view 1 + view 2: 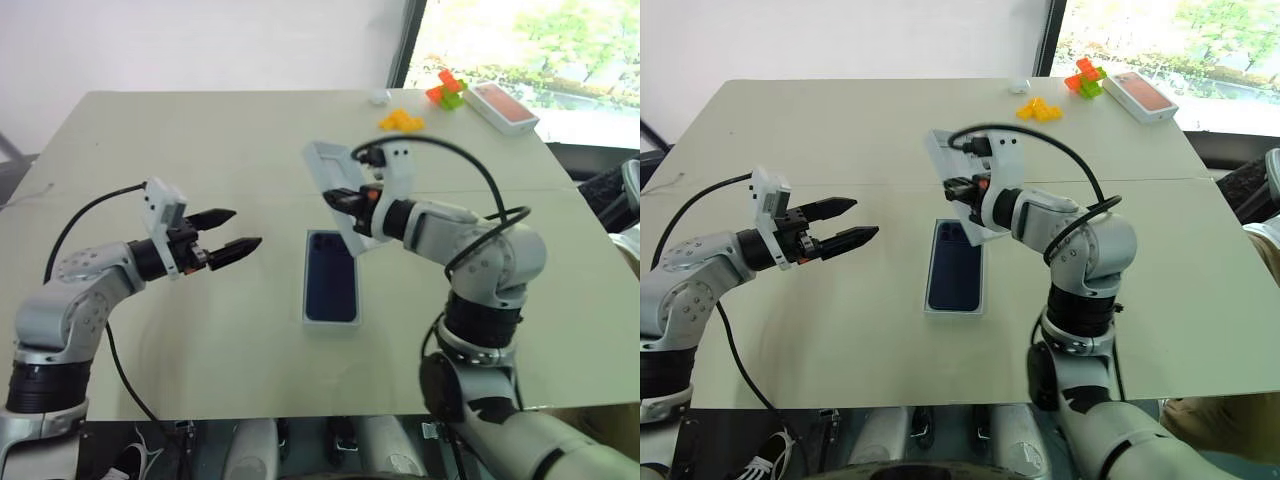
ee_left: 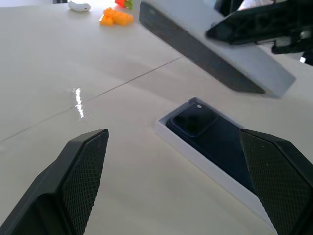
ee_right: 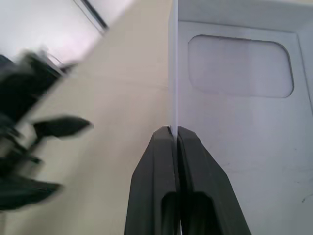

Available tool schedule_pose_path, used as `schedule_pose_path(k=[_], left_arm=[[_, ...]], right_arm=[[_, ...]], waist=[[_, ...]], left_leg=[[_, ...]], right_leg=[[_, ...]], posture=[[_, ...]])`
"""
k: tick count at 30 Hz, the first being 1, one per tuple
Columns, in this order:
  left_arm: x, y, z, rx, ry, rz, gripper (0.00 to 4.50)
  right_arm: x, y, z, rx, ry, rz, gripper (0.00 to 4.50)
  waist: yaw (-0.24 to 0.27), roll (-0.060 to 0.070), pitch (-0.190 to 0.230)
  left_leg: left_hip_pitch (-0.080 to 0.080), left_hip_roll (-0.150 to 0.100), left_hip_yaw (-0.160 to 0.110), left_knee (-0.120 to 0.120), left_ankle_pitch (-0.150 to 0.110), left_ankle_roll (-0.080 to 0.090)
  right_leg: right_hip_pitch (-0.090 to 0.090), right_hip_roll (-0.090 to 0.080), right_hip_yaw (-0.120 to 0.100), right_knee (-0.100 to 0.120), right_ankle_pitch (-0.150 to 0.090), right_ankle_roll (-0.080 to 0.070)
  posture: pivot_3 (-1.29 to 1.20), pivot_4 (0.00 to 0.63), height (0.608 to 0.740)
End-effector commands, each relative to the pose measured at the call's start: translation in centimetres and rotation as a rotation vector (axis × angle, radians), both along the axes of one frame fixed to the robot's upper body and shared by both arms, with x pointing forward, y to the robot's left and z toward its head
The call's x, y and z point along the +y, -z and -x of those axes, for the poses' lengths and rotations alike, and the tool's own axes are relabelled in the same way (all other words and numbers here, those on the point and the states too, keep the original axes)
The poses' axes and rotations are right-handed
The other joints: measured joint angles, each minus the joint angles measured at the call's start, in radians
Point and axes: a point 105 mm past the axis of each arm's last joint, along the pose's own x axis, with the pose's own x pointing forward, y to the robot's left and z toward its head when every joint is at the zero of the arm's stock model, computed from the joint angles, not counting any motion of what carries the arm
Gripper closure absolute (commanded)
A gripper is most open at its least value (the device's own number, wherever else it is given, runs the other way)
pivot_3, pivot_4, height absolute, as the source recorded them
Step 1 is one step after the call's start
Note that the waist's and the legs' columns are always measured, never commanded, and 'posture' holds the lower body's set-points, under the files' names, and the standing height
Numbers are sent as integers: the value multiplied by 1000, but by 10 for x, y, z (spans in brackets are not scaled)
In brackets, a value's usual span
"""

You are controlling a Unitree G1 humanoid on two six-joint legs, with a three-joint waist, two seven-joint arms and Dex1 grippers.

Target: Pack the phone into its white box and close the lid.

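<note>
Pale beige table [image 1: 200,130], with a seam running across its middle, stood below a bright window. At its centre lay the shallow white rectangular cardboard box [image 1: 331,322], and the slim dark navy-blue phone [image 1: 331,276] rested flat inside it, glossy back up, its camera cluster at the far corner.

Just above the far end of the box, the right gripper [image 3: 174,134] had its two black fingers pinched tight on the thin side wall of the shallow white cardboard lid [image 1: 335,185]. Held off the table and tilted, the lid turned its plain white inside, which bore a rounded rectangular recess, toward the wrist camera.

To the left of the box, the left gripper [image 1: 230,232] hovered apart from it, pointing toward the phone, its fingers spread wide and empty.

Near the far edge sat orange and green toy blocks [image 1: 445,88], yellow blocks [image 1: 400,120], a small white object [image 1: 378,96] and a white box with a red-orange top [image 1: 503,106].
</note>
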Motion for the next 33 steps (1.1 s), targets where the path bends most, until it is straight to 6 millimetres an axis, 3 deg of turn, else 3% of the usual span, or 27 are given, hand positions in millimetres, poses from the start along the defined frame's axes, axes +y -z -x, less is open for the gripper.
schedule_pose_path(k=[1, 10, 17, 25, 33], left_arm=[[10, -18, -1, -77, -39, 20, 0], [25, -35, 8, -95, -78, 84, 0], [22, -37, 12, -87, -79, 103, 0], [15, -34, 12, -71, -66, 121, 0], [12, -33, 10, -60, -54, 128, 0]], right_arm=[[13, -19, 3, 100, -86, -282, 4449], [56, 7, 21, 278, -177, -340, 4449], [58, 6, 21, 322, -184, -373, 4449], [47, 10, 16, 327, -159, -367, 4449], [53, 11, 20, 371, -187, -410, 4449]], waist=[[0, 0, 0], [-14, 1, 1], [-10, 1, 1], [-7, 1, 1], [-8, 1, 1]], left_leg=[[-1, -1, 0, 1, 0, 0], [0, -2, 1, -3, 0, 1], [0, -1, 1, -1, 0, 1], [0, -1, 1, -1, 0, 1], [0, -1, 1, -1, 0, 1]], right_leg=[[0, -1, 0, 0, 0, 0], [-1, -2, 0, 0, 0, -1], [-1, -2, 0, 0, 0, 0], [-1, -1, 0, 0, 0, 0], [-1, -1, 0, 0, 0, 1]], posture=[[0, 150, 737], [0, 150, 737], [0, 150, 737], [0, 150, 737], [0, 150, 737]])
